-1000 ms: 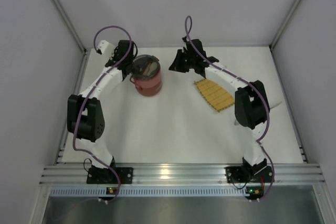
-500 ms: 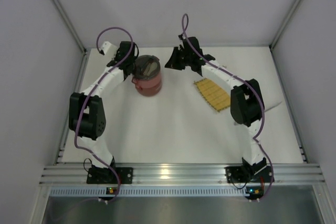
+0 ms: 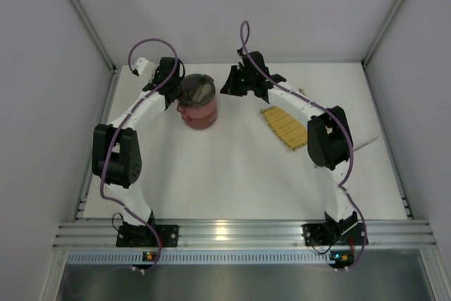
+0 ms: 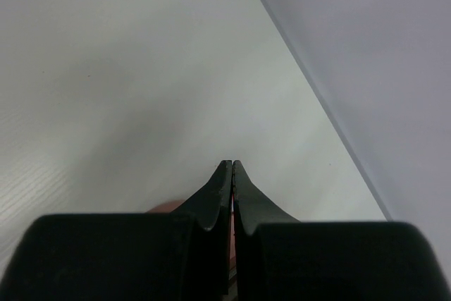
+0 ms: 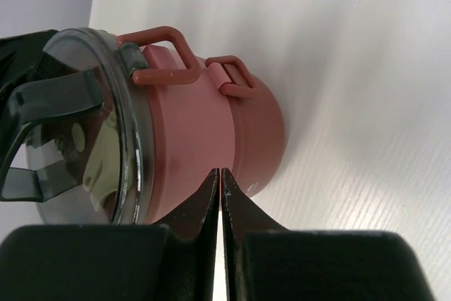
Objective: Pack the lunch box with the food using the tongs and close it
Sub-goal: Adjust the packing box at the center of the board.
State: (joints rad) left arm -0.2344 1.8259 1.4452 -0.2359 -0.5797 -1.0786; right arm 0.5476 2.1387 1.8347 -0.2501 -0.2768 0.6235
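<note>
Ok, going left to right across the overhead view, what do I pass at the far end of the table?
left end effector → lunch box → right end effector → yellow mat

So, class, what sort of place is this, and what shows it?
Likely a robot lab cell: a white table walled by plain panels, an aluminium rail carrying two robot arms, and a pinkish-red lunch box.
</note>
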